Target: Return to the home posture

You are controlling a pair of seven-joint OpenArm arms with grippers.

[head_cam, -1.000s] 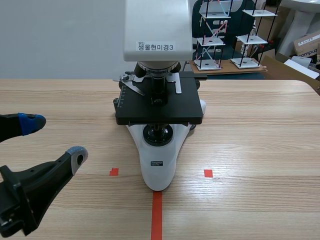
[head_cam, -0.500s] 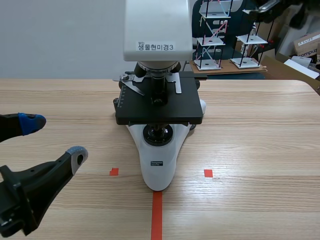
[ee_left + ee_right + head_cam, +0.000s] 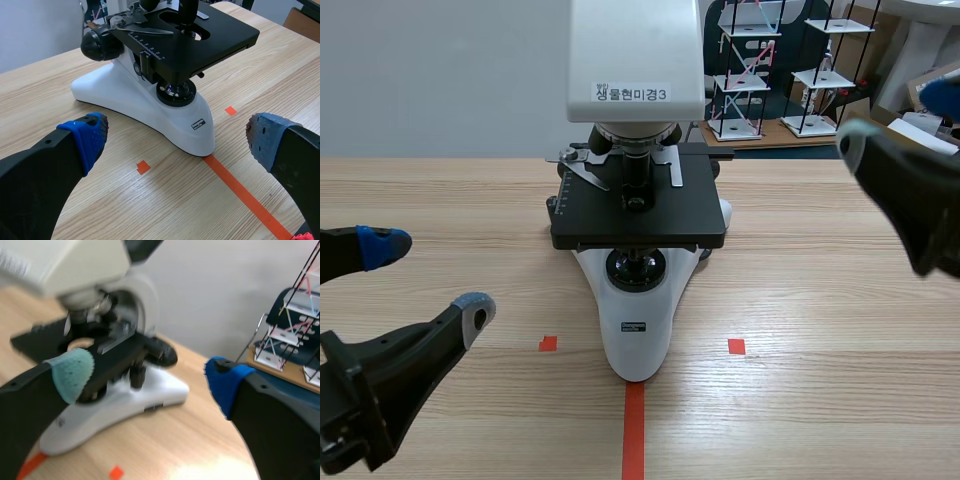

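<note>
From the camera between the arms, you see the microscope (image 3: 638, 300) standing at the middle of the wooden table (image 3: 820, 300), its white foot pointing toward the robot and ending at the head of the orange-red tape line (image 3: 634, 430). Your left gripper (image 3: 430, 278) sits low, well apart from the microscope on its left, with the fingers spread wide and nothing between them. Your right gripper (image 3: 898, 118) is raised on the microscope's right, about level with the black stage (image 3: 638, 215), and its fingers are also spread with nothing in them. Behind the microscope, off the table's far edge, stand small wire shelf models (image 3: 820, 80). From the left wrist, the left gripper (image 3: 177, 137) is released: one blue pad at each side, and the microscope (image 3: 130, 100) lies ahead of them on the table, touching neither. The tape line (image 3: 240, 190) runs from the microscope's foot back toward the gripper. From the right wrist, the right gripper (image 3: 150, 376) is released too, a grey-green pad and a blue pad standing apart, empty. The microscope (image 3: 125, 390) is ahead of it and blurred, and the shelf models (image 3: 295, 325) stand beyond the microscope.
</note>
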